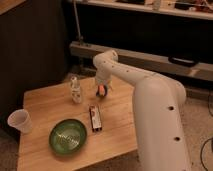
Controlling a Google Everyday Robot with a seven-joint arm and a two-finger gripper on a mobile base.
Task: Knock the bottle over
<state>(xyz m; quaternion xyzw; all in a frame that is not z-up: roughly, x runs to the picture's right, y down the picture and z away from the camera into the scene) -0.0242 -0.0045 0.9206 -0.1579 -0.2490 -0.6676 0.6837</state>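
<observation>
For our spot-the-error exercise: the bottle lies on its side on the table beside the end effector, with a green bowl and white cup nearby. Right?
No. The camera view shows the bottle standing upright, not on its side. It is on the table beside the end effector, with the green bowl and white cup nearby.
</observation>
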